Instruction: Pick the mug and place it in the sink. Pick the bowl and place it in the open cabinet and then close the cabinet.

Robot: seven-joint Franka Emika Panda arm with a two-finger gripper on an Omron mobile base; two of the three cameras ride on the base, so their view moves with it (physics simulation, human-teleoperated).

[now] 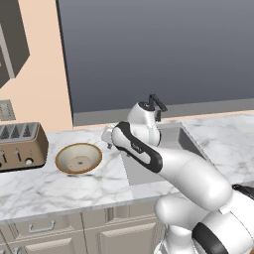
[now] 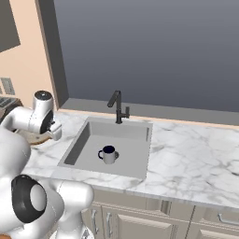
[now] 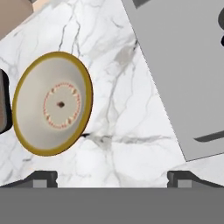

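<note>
On the counter: marble worktop runs under a wide dark window, with the sink set into it
Mug: the mug stands upright on the sink floor, near the middle of the basin, dark inside showing, handle turned toward the basin's left wall
Sink: grey rectangular basin; the black faucet rises from its back edge
Bowl: the bowl sits upright on the marble left of the sink, between the sink and the toaster; cream inside, brown rim, a ring of small marks round its centre in the hand view
Gripper: the gripper hangs above the marble strip between the bowl and the sink's left edge, jaws spread wide, nothing between them; both dark fingertips stand clear of the bowl
Arm: the white arm reaches from the base over the sink's front left corner
Cabinet: part of a taupe cabinet shows on the wall above the toaster; whether its door is open I cannot tell
Below the counter: cream drawer fronts with short handles
</note>
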